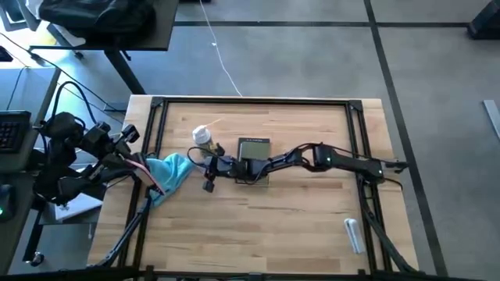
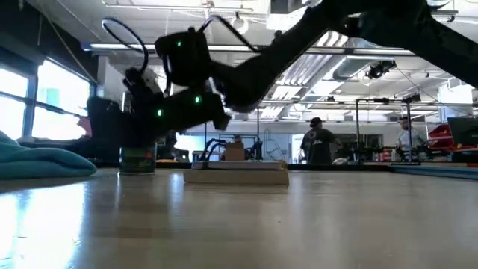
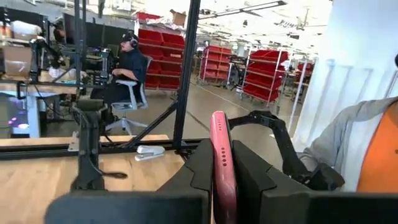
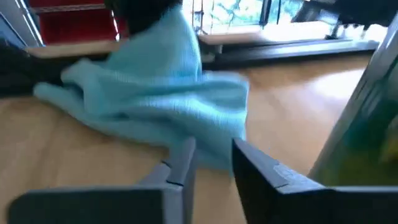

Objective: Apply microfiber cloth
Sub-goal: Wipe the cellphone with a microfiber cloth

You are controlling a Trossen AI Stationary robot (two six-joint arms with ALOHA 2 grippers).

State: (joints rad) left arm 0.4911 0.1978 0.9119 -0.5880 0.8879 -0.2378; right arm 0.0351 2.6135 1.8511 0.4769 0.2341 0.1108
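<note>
The light blue microfiber cloth (image 1: 172,172) (image 4: 155,99) lies bunched on the table's left part; it also shows in the low view (image 2: 37,161). My right gripper (image 1: 197,166) (image 4: 211,163) reaches over the grey-green book (image 1: 254,150) toward the table's left. It is open, its fingertips right at the cloth's near edge; whether they touch it I cannot tell. My left gripper (image 3: 221,186) (image 1: 134,162) is at the table's left edge, shut on the pink phone (image 3: 219,155) (image 1: 147,172) beside the cloth. My left gripper pinches the pink phone by its two flat faces (image 3: 221,177) between its two fingers. The phone stands on edge and sticks out ahead past the fingertips. Whether it rests on the table is hidden by the gripper.
A small white-capped spray bottle (image 1: 203,136) (image 2: 137,158) stands just beyond my right gripper. A white object (image 1: 353,234) lies near the table's right front. A black frame (image 1: 250,101) rims the table. People are in the room behind.
</note>
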